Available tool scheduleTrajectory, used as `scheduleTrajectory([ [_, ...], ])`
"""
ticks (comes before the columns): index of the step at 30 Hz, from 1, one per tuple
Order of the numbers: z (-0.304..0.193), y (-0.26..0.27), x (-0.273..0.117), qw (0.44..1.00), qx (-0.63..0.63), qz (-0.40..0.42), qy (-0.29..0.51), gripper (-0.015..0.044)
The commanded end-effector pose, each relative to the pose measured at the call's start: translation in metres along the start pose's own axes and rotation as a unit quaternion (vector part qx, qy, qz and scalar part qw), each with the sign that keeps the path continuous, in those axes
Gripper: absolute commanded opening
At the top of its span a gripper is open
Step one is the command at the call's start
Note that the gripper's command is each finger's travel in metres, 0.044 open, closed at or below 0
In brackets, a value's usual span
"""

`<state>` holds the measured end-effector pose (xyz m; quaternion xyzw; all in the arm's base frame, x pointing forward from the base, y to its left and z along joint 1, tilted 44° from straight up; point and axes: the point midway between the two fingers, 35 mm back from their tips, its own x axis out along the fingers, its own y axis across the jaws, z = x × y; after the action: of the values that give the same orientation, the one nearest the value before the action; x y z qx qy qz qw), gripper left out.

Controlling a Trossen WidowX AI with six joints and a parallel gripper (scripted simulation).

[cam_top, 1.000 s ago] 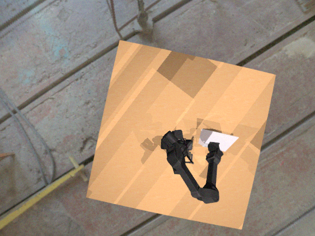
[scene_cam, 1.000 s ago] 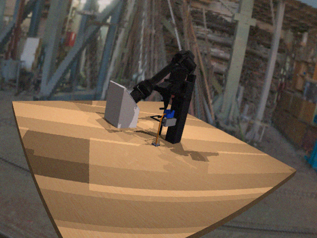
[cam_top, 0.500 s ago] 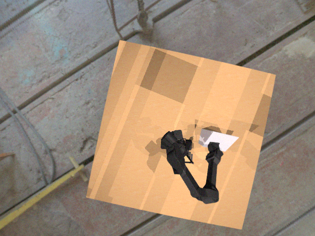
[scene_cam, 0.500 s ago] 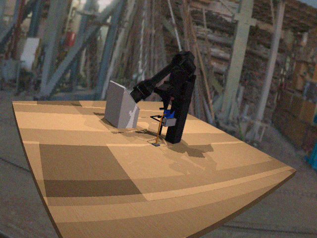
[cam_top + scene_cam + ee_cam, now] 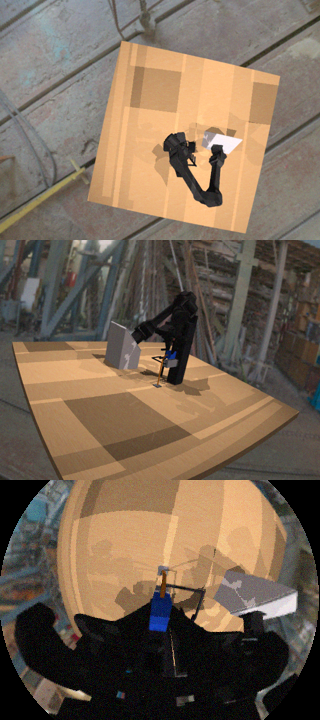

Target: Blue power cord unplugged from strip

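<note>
The blue plug point(image 5: 170, 354) point(image 5: 160, 614) sits right above a small grey block point(image 5: 170, 363), which looks like the power strip; whether its prongs are in cannot be told. An orange cord point(image 5: 160, 374) point(image 5: 163, 582) runs from the plug's side down to a small grey plate point(image 5: 157, 385) point(image 5: 163, 570) on the table. My gripper point(image 5: 169, 351) point(image 5: 160, 607) reaches down from above and is shut on the blue plug. In the top view the arm hides the plug and strip.
A thin black frame point(image 5: 192, 164) point(image 5: 156, 358) point(image 5: 201, 599) stands beside the strip. A tall black post point(image 5: 176, 371) rises behind the strip. A pale wedge-shaped block point(image 5: 230, 142) point(image 5: 117, 348) point(image 5: 245, 592) stands by the arm's base. Shadows cross the wooden table point(image 5: 155, 59) point(image 5: 144, 415).
</note>
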<state>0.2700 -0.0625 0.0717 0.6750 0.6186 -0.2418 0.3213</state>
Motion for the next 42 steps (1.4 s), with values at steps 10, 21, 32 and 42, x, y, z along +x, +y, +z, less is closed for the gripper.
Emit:
scheduleTrajectory([
  [10, 0.016, 0.002, -0.001, 1.0, -0.001, 0.001, 0.0, 0.0],
  [21, 0.034, 0.003, -0.002, 1.0, 0.0, 0.001, -0.001, 0.0],
  [32, 0.052, 0.001, -0.005, 1.0, 0.0, 0.001, -0.001, 0.0],
  [42, 0.068, -0.001, -0.008, 1.0, 0.001, 0.001, 0.0, 0.0],
])
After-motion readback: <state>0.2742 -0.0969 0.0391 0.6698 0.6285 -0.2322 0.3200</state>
